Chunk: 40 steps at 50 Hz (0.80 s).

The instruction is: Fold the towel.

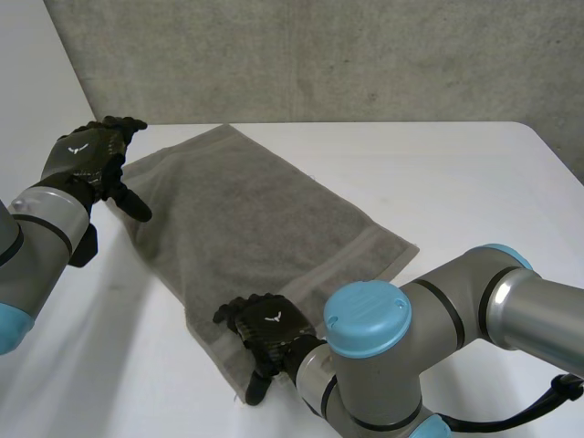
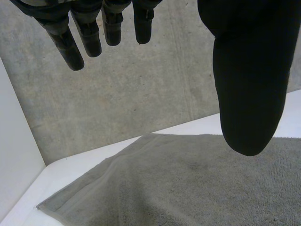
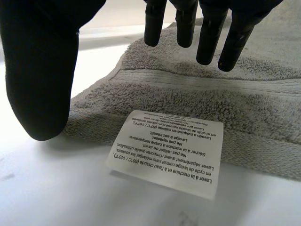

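Left robot hand: fingers straight, thumb spread, nothing held, poised over the left corner of the grey towel, which lies flat and unfolded, set diagonally on the white surface. Right robot hand: likewise spread and empty, over the near corner, where a white care label pokes out from the hem onto the surface. Step in hand, as judged: gripping the long edge between them; each should pinch its corner firmly and both lift evenly, so the fold lands square.
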Each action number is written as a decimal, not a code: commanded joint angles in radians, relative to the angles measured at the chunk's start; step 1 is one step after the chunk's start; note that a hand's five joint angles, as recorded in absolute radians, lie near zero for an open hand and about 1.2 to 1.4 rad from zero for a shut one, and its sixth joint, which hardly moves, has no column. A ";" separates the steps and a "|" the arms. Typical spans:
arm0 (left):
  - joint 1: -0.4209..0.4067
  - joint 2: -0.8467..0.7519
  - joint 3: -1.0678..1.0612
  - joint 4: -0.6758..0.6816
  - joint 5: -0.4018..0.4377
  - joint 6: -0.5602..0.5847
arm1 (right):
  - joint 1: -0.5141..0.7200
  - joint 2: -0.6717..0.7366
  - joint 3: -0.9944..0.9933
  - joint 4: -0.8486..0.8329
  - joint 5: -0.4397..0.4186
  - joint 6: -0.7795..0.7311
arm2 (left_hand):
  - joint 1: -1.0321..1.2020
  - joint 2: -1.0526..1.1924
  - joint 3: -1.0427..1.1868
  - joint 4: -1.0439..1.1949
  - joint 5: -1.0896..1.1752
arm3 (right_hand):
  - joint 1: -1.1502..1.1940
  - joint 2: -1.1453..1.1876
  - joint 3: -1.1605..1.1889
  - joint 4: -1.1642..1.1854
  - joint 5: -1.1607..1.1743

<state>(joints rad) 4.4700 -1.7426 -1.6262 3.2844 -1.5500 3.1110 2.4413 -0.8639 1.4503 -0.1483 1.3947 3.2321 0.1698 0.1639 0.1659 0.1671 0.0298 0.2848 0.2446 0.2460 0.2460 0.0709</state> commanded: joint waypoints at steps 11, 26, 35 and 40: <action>-0.003 -0.002 -0.003 0.000 -0.001 0.000 | 0.007 0.013 0.001 -0.040 0.001 -0.003 | 0.005 0.011 0.009 0.007 -0.030 | 0.179 0.219 0.217 0.217 0.218; -0.005 -0.002 -0.003 -0.002 -0.001 0.000 | 0.005 0.028 -0.008 -0.048 0.027 -0.015 | 0.005 0.011 0.009 0.007 -0.030 | 0.384 0.424 0.423 0.423 0.423; -0.006 -0.002 -0.003 -0.002 -0.001 -0.002 | 0.005 0.020 -0.011 -0.047 0.066 -0.049 | 0.005 0.011 0.009 0.007 -0.030 | 0.470 0.510 0.508 0.508 0.509; -0.006 -0.002 -0.003 -0.002 -0.001 -0.002 | 0.001 0.011 -0.013 -0.047 0.066 -0.057 | 0.005 0.011 0.009 0.007 -0.030 | 0.470 0.510 0.508 0.508 0.509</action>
<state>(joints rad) 4.4639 -1.7440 -1.6291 3.2827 -1.5509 3.1094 2.4456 -0.8423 1.4386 -0.1957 1.4594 3.1870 0.1698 0.1639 0.1659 0.1671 0.0298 0.7483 0.6528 0.6548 0.6547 0.4664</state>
